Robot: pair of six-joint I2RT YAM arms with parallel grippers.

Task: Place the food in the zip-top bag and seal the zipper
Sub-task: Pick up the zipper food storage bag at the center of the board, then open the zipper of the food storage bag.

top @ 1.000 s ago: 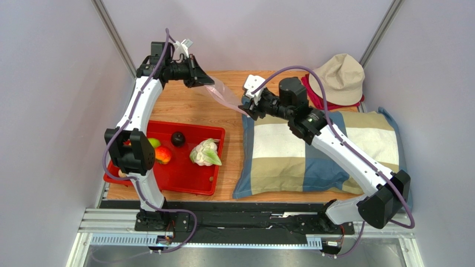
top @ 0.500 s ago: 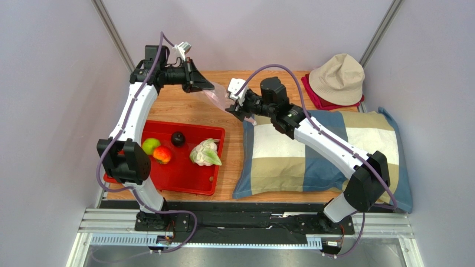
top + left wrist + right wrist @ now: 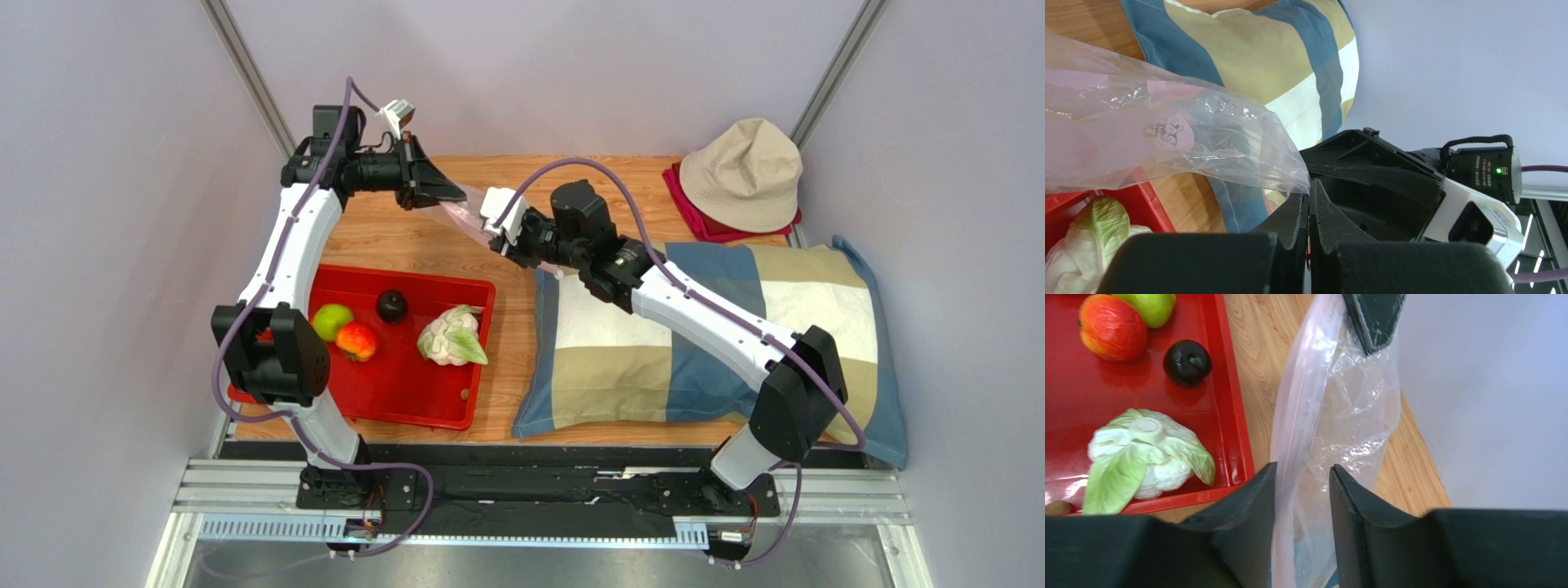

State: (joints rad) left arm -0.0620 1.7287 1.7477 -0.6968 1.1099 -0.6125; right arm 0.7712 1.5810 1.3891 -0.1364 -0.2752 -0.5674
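Wooden worktop (image 3: 405, 245), twelve o'clock: left pincer (image 3: 1310, 205) clamps clear crinkly zip-top bag (image 3: 1352, 398); right pincer (image 3: 1303, 478), jaws apart, straddles it. Likely next: pinch, spread mouth.

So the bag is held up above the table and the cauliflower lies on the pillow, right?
Not quite: the cauliflower lies in the red tray, not on the pillow. The top view shows it. The bag is indeed held up above the table.
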